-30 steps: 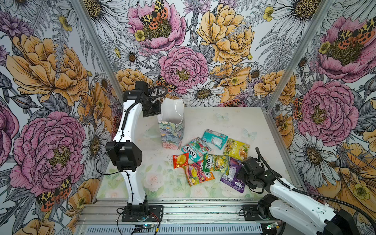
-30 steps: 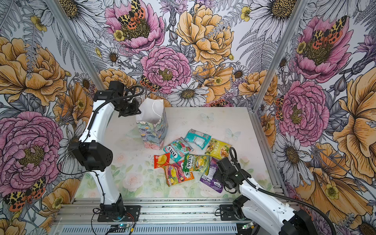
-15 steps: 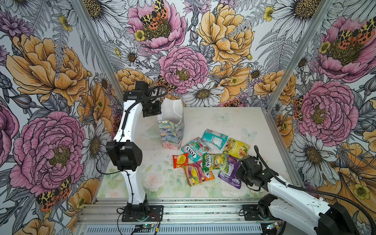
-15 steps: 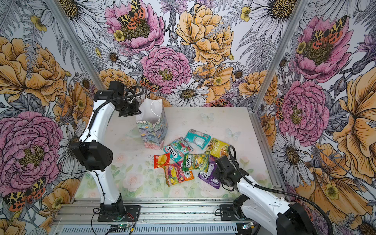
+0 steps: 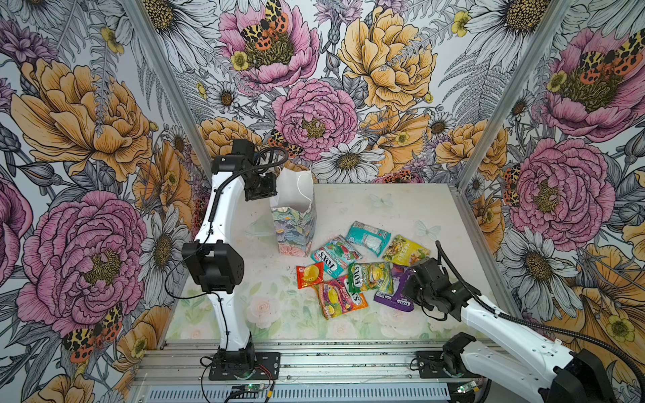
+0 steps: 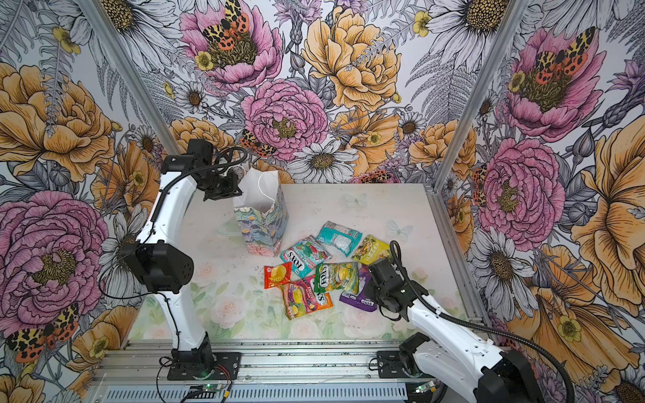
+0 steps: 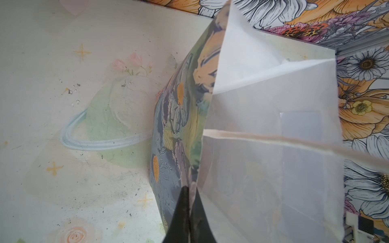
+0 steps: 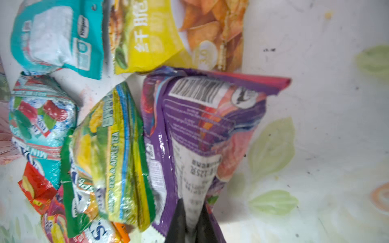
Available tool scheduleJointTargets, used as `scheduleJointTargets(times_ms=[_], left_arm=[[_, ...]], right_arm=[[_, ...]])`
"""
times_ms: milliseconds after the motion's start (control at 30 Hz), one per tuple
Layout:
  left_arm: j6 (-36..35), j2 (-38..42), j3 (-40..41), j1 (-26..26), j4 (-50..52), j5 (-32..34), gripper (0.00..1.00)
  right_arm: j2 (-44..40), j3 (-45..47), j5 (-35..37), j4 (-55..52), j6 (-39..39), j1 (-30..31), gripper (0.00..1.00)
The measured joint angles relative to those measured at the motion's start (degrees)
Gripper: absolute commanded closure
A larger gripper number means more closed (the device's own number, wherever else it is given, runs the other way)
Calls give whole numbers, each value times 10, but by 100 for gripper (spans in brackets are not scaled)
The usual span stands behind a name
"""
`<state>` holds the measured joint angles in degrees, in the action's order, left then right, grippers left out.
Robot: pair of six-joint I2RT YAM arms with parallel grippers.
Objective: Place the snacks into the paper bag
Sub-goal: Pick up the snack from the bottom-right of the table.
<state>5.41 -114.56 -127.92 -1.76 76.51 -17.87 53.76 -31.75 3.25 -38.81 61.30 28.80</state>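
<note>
The paper bag [image 5: 294, 216] stands upright and open-mouthed on the bench [image 5: 366, 206], at about 11 o'clock from the bench's middle in both top views (its white inside faces the camera). The left pincer [image 5: 274, 188] meets the rim on the bag's 9 o'clock side. In the left wrist view its two dark fingers [image 7: 181, 210] are pressed together on the bag's wall, one on the printed outside and one on the white inside, so it is closed and gripping the bag. A thin white cord handle [image 7: 273, 140] crosses the mouth.

The snacks [image 5: 335, 256] lie loose on the bench at 4 o'clock from the bag. Seven are in view, several overlapping. The right pincer [image 5: 406, 291] is down at the heap's 4 o'clock edge, closed on the purple packet [image 5: 394, 296]. The right wrist view shows its fingers [image 8: 179, 221] nipping that packet's end, the foil crumpled between them. The green packet [image 5: 370, 277] touches the purple one at its 9 o'clock side. The yellow packet [image 5: 405, 251] lies at its 12 o'clock, and a plain teal packet [image 5: 368, 237] sits at 11 o'clock beyond it.
</note>
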Motion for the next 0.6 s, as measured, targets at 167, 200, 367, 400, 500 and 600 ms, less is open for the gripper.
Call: scheduleJointTargets(times_ms=[167,200,367,400,500,600], left_arm=[[0,0,0,0,0,0,100],[0,0,0,0,0,0,100],[0,0,0,0,0,-2,100],[0,0,0,0,0,-2,100],[0,0,0,0,0,-3,100],[0,0,0,0,0,-5,100]], right_arm=[[2,-70,13,-41,-33,0,100],[5,-87,16,-52,-41,0,100],[23,-143,28,-85,-72,0,100],[26,-152,29,-90,-77,0,100],[32,-172,30,-103,-90,0,100],[34,-193,30,-118,-102,0,100]])
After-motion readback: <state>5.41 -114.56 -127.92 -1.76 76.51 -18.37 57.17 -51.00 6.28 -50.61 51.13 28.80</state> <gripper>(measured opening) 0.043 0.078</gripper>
